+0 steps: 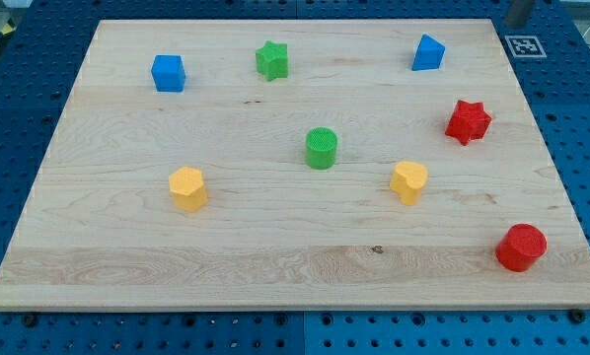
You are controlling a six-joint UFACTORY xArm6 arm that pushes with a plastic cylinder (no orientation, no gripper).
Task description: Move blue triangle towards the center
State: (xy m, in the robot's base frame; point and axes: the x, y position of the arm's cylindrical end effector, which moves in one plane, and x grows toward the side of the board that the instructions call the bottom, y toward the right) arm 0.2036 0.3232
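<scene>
Eight blocks dot the surface (275, 256); the blue triangle (427, 53) sits top right in the view; my tip doesn't show, so I cannot tell its state.

Pale, smooth wooden board (275, 247)

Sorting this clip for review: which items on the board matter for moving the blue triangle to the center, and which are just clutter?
Job:
blue triangular block, upper right
wooden board

Lying about:
blue cube
green star block
green cylinder
red star block
red cylinder
yellow hexagonal block
yellow heart-like block

My tip does not clearly show.
</scene>
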